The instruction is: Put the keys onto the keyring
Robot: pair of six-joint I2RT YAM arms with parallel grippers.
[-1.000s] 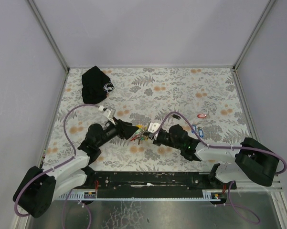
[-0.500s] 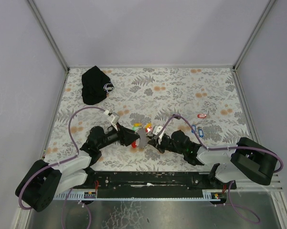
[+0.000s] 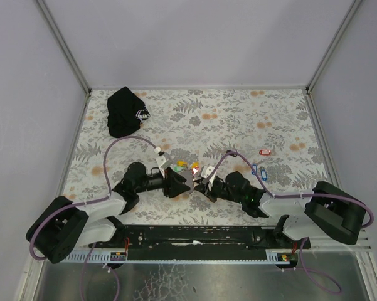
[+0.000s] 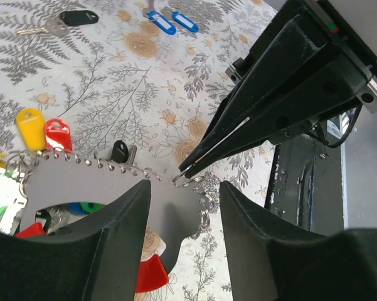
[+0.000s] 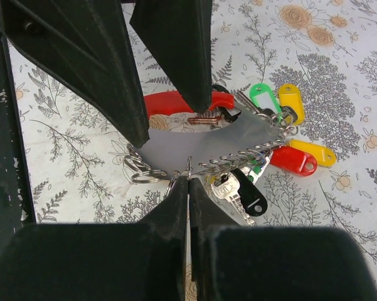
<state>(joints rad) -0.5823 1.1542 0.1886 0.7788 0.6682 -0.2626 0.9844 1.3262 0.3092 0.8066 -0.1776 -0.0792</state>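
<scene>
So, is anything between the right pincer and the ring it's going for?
Nothing visible. The right pincer is shut right at a small ring on the edge of the grey plate that the left pincer straddles. Hanging keys sit to either side, not in the way.

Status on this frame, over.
Right gripper shut on small wire ring at edge of grey flat plate. Left gripper straddles plate, grip unclear. Colour-tagged keys hang on it; nothing in the way.
</scene>
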